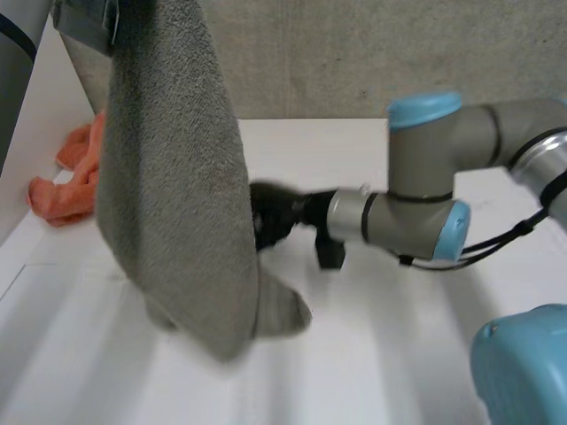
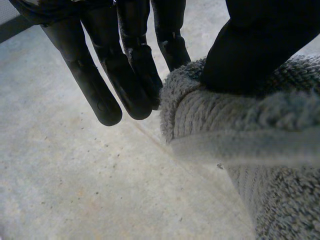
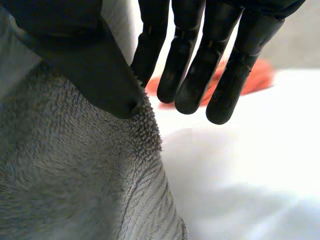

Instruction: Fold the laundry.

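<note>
Pinching the grey towel [image 1: 173, 195], left hand [image 2: 125, 75] holds its top, right hand [image 3: 195, 65] its edge.

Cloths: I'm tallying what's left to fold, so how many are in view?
2. A grey towel hangs from the left hand over the table; an orange cloth lies bunched at its left edge. Others may hide behind the towel.
</note>
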